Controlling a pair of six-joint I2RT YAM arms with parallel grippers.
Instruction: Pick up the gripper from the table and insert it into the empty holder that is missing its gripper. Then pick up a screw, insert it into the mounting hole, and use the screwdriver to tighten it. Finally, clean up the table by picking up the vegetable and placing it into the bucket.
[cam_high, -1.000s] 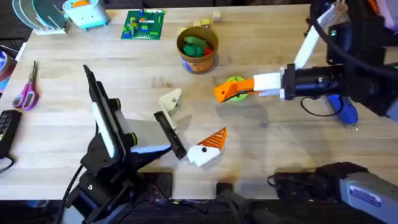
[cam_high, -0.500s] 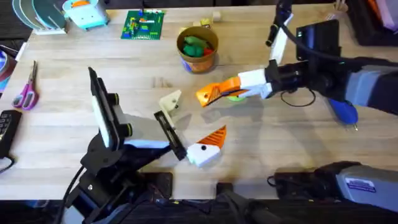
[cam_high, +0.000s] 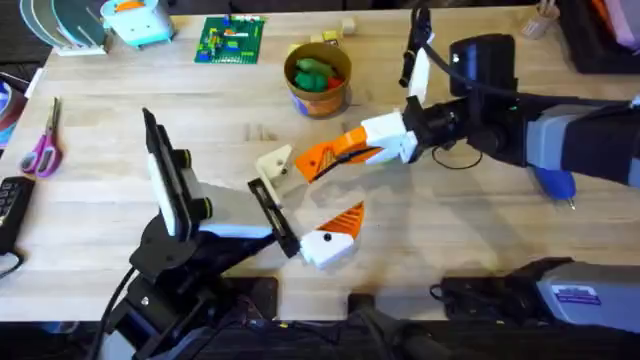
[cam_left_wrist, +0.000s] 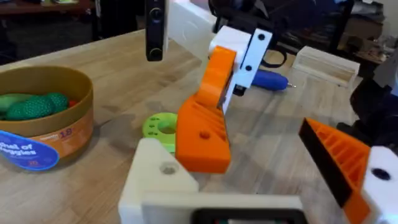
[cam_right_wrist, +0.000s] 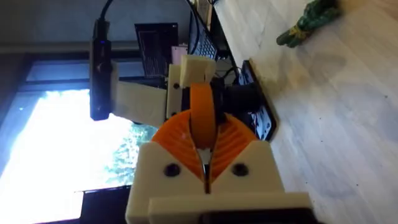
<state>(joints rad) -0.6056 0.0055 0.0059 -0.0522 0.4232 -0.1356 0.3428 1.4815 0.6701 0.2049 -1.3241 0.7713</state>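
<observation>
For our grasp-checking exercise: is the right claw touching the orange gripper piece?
Touching. The right wrist view shows the orange gripper pinched between the two fingers of the right claw.

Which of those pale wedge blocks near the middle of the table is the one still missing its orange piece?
Start at the round brown bucket of toy food at the table's far middle, then come toward the arms' bases. The holder is the cream-beige wedge just left of the orange finger that the right gripper carries. Unlike the white block nearer the bases, it has no orange finger.

Matt pale wood table (cam_high: 100, 215); ribbed orange plastic gripper (cam_left_wrist: 202, 134).
</observation>
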